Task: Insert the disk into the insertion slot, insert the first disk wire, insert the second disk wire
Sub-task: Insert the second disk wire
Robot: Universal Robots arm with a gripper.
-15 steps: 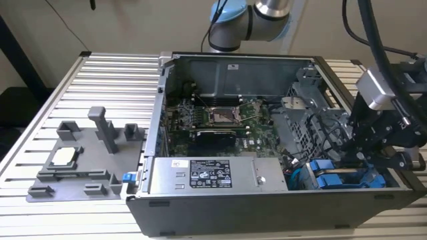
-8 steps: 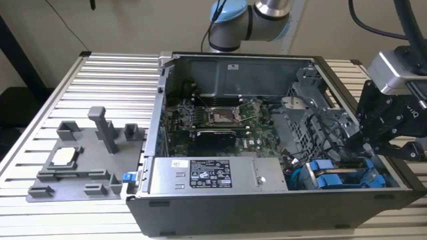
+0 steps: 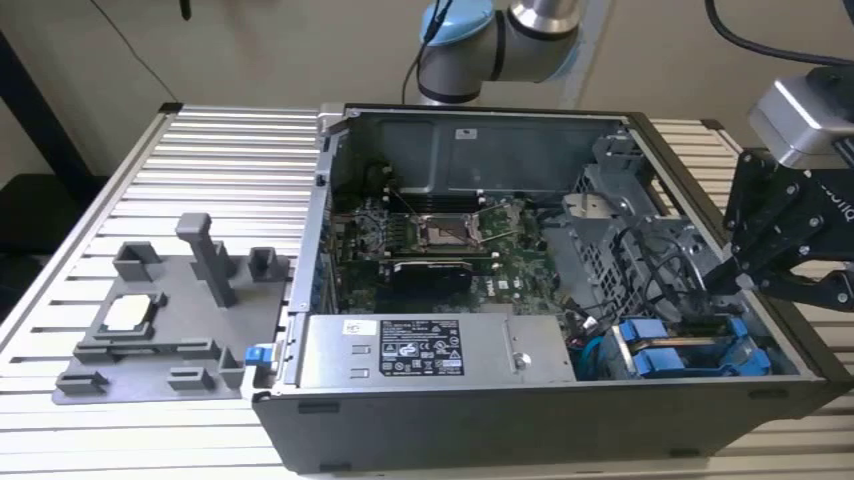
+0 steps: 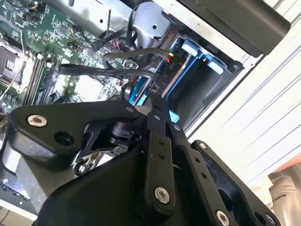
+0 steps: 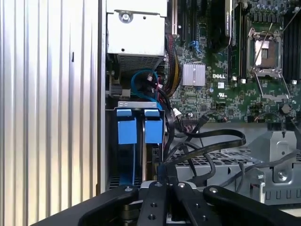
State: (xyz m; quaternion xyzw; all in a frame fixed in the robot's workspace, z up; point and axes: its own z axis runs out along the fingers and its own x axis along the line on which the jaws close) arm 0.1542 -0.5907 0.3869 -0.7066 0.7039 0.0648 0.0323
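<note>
1. One tool (image 3: 727,285) hangs inside the open computer case (image 3: 441,415), at the case's corner nearest the exterior view's right; its fingers are clenched on a black wire (image 5: 162,176) just above the drive bay.
2. In both wrist views the closed fingertips (image 4: 156,101) pinch that wire's end right at the rear edge of the disk (image 5: 153,129).
3. The disk sits upright in its slot in the bay, its blue carrier end showing, touching-close beside a second blue-ended carrier (image 5: 126,129).
4. Loose black cables (image 5: 211,141) loop over the grey metal cage next to the bay.
5. The green motherboard (image 3: 441,240) fills the case's middle; the power supply (image 3: 420,350) lies along its front edge.
6. A grey fixture plate (image 3: 167,320) rests on the ribbed surface (image 3: 214,160), well apart, by the case's other side.
</note>
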